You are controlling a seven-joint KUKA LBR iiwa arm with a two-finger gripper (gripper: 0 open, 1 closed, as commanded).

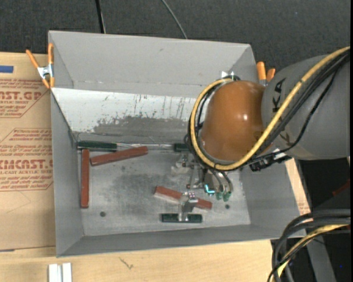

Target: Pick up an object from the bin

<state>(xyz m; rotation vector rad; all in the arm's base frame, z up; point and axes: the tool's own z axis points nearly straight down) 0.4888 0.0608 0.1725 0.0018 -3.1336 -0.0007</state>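
Note:
My gripper (191, 200) reaches down under the orange dome at the bin's front right. It stands right over a short red-brown flat stick (167, 192) that lies slanted on the floor. Just in front of it, near the front wall, lies a small dark green bar (181, 218). The gripper's lower part covers the middle of the red-brown stick, and I cannot make out whether the stick is between the jaws.
A long red-brown stick (119, 155) lies slanted at the back left. Another red-brown stick (85, 178) lies lengthwise along the left wall. A thin dark green rod (103, 145) runs along the back wall's foot. The arm and its cables cover the bin's right side.

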